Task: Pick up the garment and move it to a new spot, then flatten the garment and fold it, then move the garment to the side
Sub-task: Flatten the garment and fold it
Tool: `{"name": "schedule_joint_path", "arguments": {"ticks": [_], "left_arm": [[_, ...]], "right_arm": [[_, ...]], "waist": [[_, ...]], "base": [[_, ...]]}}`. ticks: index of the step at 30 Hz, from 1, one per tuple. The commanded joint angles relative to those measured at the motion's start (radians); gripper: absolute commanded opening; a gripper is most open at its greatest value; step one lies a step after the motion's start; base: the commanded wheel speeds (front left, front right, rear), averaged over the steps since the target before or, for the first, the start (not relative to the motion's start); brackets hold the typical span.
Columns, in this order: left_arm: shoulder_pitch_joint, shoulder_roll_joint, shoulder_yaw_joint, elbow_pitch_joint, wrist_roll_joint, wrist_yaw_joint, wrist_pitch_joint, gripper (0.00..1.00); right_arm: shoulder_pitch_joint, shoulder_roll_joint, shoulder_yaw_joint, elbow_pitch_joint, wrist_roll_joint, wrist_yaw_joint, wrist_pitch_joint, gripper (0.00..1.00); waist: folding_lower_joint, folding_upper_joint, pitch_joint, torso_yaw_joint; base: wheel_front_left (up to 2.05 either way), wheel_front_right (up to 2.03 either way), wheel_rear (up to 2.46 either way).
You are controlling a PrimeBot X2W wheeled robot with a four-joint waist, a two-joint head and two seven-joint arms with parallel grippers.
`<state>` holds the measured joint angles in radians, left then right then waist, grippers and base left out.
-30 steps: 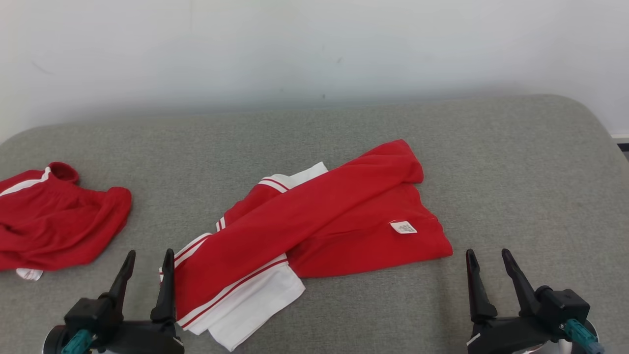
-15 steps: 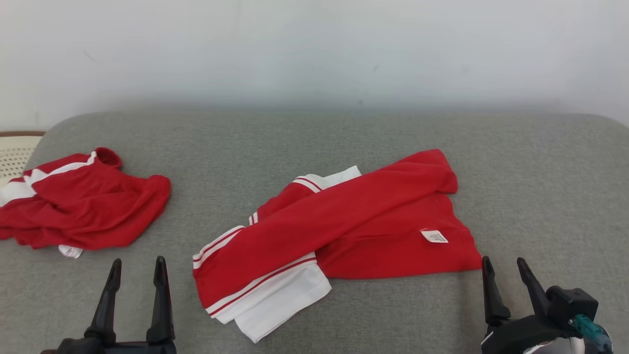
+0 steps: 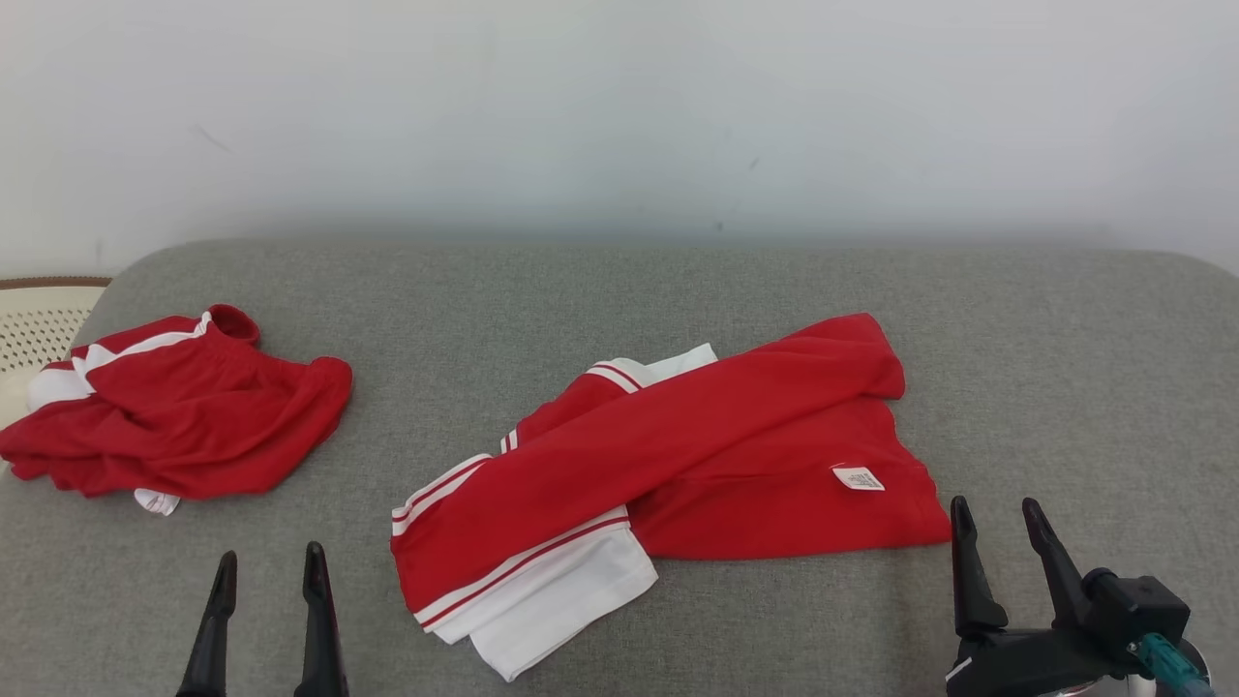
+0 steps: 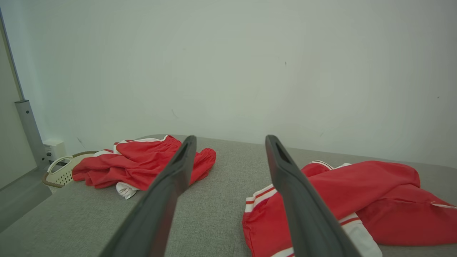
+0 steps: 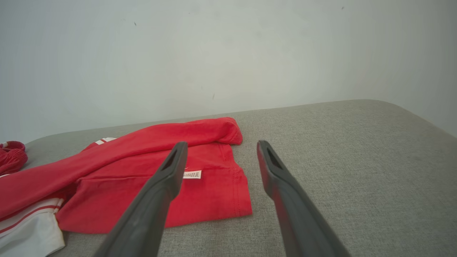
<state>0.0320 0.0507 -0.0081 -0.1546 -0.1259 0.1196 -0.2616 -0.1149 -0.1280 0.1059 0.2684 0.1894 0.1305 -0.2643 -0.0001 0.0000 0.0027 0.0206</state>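
Head view is panned left and tipped up; a pale basket is brought into frame at the left edge. The left gripper is shown lower, its body cut off.

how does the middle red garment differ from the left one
The middle garment lies stretched out fairly flat; the left garment is bunched in a heap. The middle garment shows a broad white panel and a label; the left garment only narrower white strips. The middle garment sits mid-surface; the left garment near the edge by a basket. Both are red and white, on the grey surface.
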Motion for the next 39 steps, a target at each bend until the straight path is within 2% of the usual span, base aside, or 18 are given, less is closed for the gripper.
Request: {"name": "schedule_joint_path", "arguments": {"ticks": [1, 17, 39], "left_arm": [[0.020, 0.000, 0.002, 0.006, 0.000, 0.004, -0.004, 1.00], [0.038, 0.004, -0.031, 0.119, 0.065, -0.062, -0.004, 1.00], [0.042, 0.001, -0.033, 0.142, 0.054, -0.056, -0.004, 1.00]], "right_arm": [[0.024, 0.002, 0.000, -0.018, -0.008, 0.000, -0.001, 1.00], [0.075, -0.004, 0.016, -0.070, -0.052, 0.000, -0.001, 1.00], [0.080, 0.007, 0.000, -0.058, -0.060, 0.000, -0.001, 1.00]], "waist": [[0.0001, 0.0000, -0.008, -0.006], [0.0001, 0.0000, -0.050, -0.013], [0.0001, 0.0000, -0.057, -0.032]], "base": [[0.00, 0.00, 0.00], [0.00, 0.00, 0.00], [0.00, 0.00, 0.00]]}}
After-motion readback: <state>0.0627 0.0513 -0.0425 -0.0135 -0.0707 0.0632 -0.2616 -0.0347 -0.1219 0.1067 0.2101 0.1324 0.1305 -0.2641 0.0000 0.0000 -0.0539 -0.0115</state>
